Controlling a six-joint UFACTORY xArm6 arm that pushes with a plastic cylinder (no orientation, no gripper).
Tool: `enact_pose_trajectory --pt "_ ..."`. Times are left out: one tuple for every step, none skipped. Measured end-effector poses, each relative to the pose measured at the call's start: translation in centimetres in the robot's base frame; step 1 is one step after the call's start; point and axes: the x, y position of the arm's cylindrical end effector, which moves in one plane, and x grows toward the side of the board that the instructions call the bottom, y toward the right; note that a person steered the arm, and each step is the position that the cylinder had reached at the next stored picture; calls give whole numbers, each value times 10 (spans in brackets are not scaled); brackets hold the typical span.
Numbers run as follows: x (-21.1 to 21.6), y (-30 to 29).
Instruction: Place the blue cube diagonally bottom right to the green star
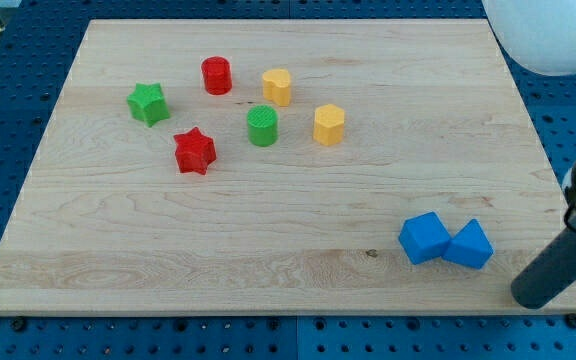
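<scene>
The blue cube point(425, 238) lies at the board's lower right, touching a second blue block point(469, 245) on its right. The green star point(148, 103) sits at the upper left. My tip point(530, 297) is at the board's bottom right edge, to the right of and below both blue blocks, apart from them.
A red cylinder point(216, 75), a red star point(195, 151), a green cylinder point(262, 126), a yellow heart-shaped block and a yellow hexagonal block point(277, 87) point(329, 125) cluster right of the green star. The wooden board point(288, 270) lies on a blue perforated table. A white arm part point(553, 35) fills the top right corner.
</scene>
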Motion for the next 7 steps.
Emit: enact_pose_trajectory --pt "0 -37" --pt "-6 -59" --pt "-26 -61" --pt "-48 -69" --pt "-65 -96" --pt "-81 -126" --pt "-83 -130"
